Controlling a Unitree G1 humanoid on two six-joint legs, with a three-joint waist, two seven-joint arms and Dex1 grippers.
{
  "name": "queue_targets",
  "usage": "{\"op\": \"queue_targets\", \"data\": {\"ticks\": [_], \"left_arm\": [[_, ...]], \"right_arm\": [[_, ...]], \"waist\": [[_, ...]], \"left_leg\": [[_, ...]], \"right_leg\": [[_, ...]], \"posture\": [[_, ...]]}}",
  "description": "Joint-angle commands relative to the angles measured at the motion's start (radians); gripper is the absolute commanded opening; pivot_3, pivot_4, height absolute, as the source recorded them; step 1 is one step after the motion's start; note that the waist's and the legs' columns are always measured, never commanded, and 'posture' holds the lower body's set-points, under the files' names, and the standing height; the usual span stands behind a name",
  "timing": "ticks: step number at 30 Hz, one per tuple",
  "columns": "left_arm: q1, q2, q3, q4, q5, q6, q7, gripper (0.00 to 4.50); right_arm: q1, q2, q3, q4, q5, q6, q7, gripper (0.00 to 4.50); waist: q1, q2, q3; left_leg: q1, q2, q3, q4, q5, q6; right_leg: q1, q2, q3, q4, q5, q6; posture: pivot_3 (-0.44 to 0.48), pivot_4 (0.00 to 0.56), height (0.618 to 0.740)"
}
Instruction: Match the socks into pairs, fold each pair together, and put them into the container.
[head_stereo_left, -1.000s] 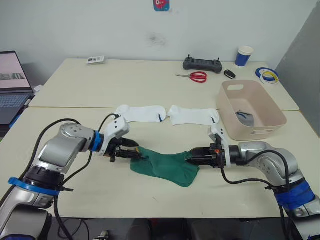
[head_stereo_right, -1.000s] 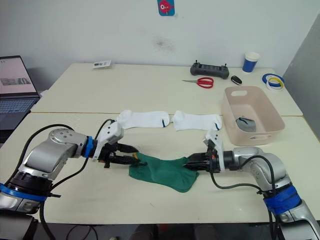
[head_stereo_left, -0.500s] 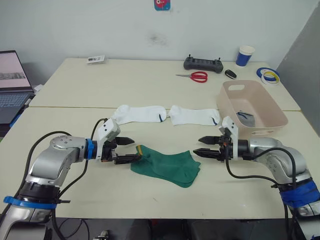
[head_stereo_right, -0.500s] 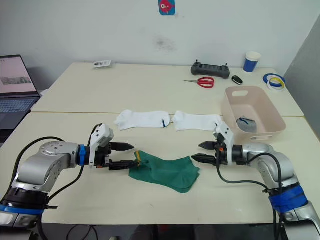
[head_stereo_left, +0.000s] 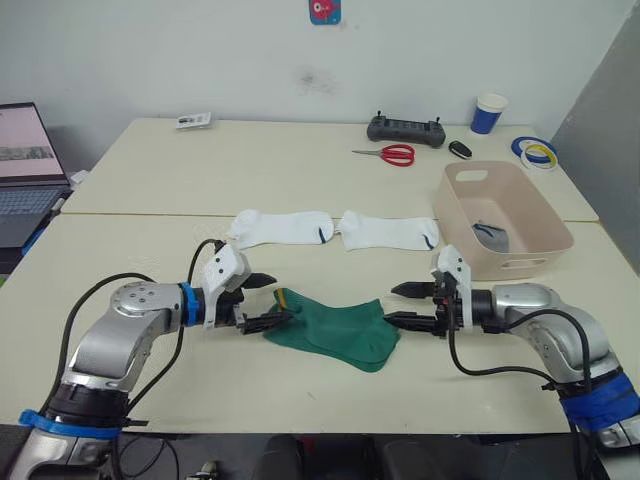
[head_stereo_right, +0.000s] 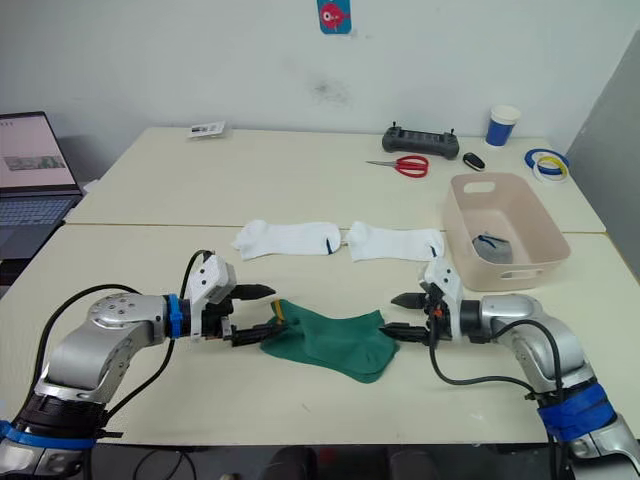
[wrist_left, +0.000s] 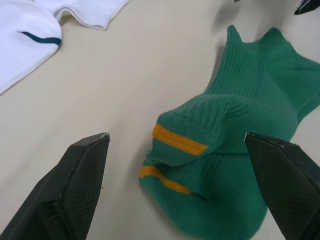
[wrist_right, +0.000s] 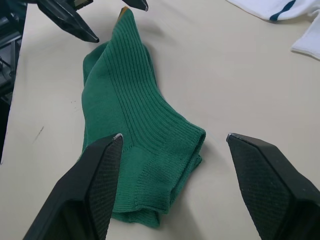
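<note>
Two dark green socks (head_stereo_left: 332, 335) with yellow stripes lie overlapped on the near table. My left gripper (head_stereo_left: 280, 299) is open at their cuff end (wrist_left: 175, 150), one finger on each side. At the opposite end (wrist_right: 150, 165) my right gripper (head_stereo_left: 392, 305) is open too, with nothing held. Two white socks (head_stereo_left: 282, 228) (head_stereo_left: 388, 232) lie flat end to end behind them. The pale pink container (head_stereo_left: 455, 205) stands at the right with a grey sock (head_stereo_left: 490, 237) inside.
On the far table lie red scissors (head_stereo_left: 397, 153), a black controller (head_stereo_left: 405, 127), a blue cup (head_stereo_left: 489, 112), tape rolls (head_stereo_left: 537, 150) and a small card (head_stereo_left: 190, 119). A laptop (head_stereo_left: 25, 165) stands at the far left.
A few seconds ago both grippers were shut on the green socks' ends. They let go, drew back, and have now moved in close again, open.
</note>
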Motion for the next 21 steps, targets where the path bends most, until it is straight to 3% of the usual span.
{"op": "queue_targets", "data": {"ticks": [1, 6, 9, 11, 17, 21], "left_arm": [[-0.021, 0.017, -0.014, 0.026, 0.019, -0.042, -0.036, 3.32], [-0.052, -0.014, -0.036, 0.055, 0.017, -0.048, -0.049, 1.63], [-0.054, -0.016, -0.03, 0.039, 0.005, -0.036, -0.054, 0.7], [-0.051, -0.009, -0.019, 0.027, -0.005, -0.026, -0.06, 0.05], [-0.034, 0.035, 0.022, -0.01, -0.037, 0.0, -0.076, 0.0], [-0.014, 0.104, 0.066, -0.09, -0.101, 0.085, -0.111, 0.0]], "right_arm": [[-0.031, 0.026, 0.014, 0.031, -0.041, -0.035, -0.018, 3.56], [-0.029, 0.108, 0.025, 0.089, -0.066, -0.022, -0.069, 3.56], [-0.026, 0.12, 0.023, 0.086, -0.067, -0.02, -0.063, 2.98], [-0.024, 0.122, 0.018, 0.088, -0.066, -0.025, -0.059, 2.27], [-0.036, 0.101, -0.02, 0.055, -0.033, -0.01, -0.036, 0.16], [-0.046, 0.063, -0.048, -0.009, 0.016, 0.027, 0.001, 0.07]], "waist": [[0.0, 0.0, 0.0], [0.002, 0.0, 0.0], [0.002, 0.0, 0.0], [0.002, 0.0, 0.0], [0.001, 0.0, 0.0], [0.001, 0.0, 0.0]], "left_leg": [[0.0, 0.0, 0.0, 0.0, 0.0, 0.0], [0.0, 0.0, -0.001, 0.0, 0.0, 0.0], [-0.001, 0.0, 0.0, 0.0, 0.0, 0.0], [-0.001, 0.0, 0.0, 0.0, 0.0, 0.0], [0.0, 0.0, -0.001, 0.0, 0.0, 0.0], [-0.001, 0.0, -0.001, 0.0, 0.0, 0.0]], "right_leg": [[0.0, 0.0, 0.0, 0.0, 0.0, 0.0], [0.0, 0.0, 0.0, 0.0, 0.0, 0.0], [0.0, 0.0, 0.0, 0.0, 0.0, 0.0], [0.0, 0.0, 0.0, 0.0, 0.0, 0.0], [0.0, 0.0, 0.0, 0.0, 0.0, 0.0], [0.0, 0.0, 0.0, 0.0, 0.0, 0.0]], "posture": [[0.0, 0.15, 0.74], [0.0, 0.15, 0.74], [0.0, 0.15, 0.74], [0.0, 0.15, 0.74], [0.0, 0.15, 0.74], [0.0, 0.15, 0.74]]}}
